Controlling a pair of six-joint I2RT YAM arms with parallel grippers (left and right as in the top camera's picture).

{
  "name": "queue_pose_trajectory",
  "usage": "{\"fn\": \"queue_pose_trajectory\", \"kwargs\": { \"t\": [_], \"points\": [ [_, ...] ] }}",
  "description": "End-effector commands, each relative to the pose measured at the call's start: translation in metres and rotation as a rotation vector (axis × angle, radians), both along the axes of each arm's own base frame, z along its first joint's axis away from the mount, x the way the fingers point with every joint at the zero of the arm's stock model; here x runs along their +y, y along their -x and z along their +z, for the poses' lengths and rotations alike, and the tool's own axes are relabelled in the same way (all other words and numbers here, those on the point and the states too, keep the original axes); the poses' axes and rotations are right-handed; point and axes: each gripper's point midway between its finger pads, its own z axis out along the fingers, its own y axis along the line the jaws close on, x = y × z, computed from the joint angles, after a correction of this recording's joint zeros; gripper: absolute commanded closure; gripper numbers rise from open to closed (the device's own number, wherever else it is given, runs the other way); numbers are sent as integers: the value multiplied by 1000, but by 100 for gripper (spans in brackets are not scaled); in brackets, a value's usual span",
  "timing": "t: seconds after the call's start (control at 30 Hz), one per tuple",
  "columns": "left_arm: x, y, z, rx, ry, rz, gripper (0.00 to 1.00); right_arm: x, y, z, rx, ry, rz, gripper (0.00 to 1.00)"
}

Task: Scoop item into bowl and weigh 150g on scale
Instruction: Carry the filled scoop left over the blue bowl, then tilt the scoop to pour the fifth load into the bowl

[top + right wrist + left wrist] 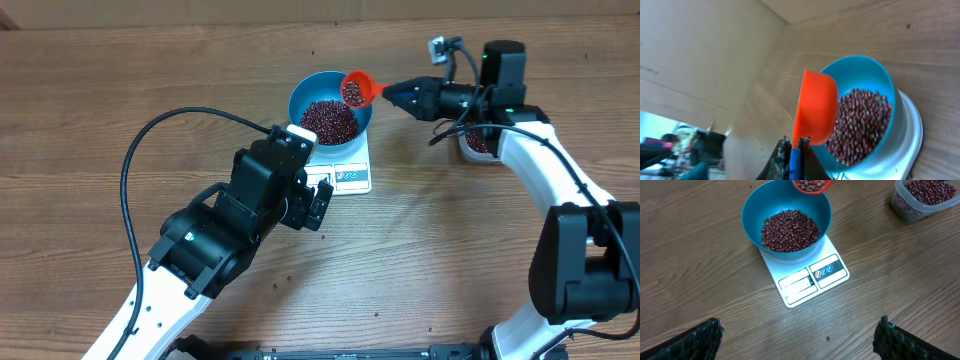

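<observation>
On the wooden table [90,90] stood one white scale [812,280], and on it sat one blue bowl [752,210]. The left gripper [318,205] hung just in front of the scale with its jaws spread wide and nothing between them. Seen from its wrist, scale and bowl lay ahead, well apart from both fingers [700,340]. One clear tub [902,207] sat to the right. The right gripper [395,93] was clamped tight on the handle of one orange scoop [357,88], which was tilted over the bowl's far rim. The beans [790,230], too many to count, lay in three lots: bowl, scoop and tub.
</observation>
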Motion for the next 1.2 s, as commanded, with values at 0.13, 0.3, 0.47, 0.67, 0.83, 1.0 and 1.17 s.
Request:
{"fn": "queue_pose_trajectory", "kwargs": {
  "t": [0.13, 0.3, 0.47, 0.67, 0.83, 1.0, 1.17],
  "points": [
    [3, 0, 8, -21, 16, 14, 1, 20, -15, -16, -206, 211, -27, 96],
    [3, 0, 8, -20, 16, 14, 1, 25, -17, -20, -353, 313, 18, 96],
    [3, 0, 8, -20, 16, 14, 0, 25, -15, -22, -441, 366, 67, 96],
    [3, 0, 8, -20, 16, 14, 0, 24, -10, -29, -514, 423, 126, 96],
    [3, 0, 8, -20, 16, 14, 0, 24, -10, -29, -534, 433, 139, 96],
    [3, 0, 8, -20, 16, 14, 0, 25, -8, -31, -569, 453, 162, 96],
    [3, 0, 8, -20, 16, 14, 1, 24, -8, -31, -563, 452, 162, 96]
  ]
}}
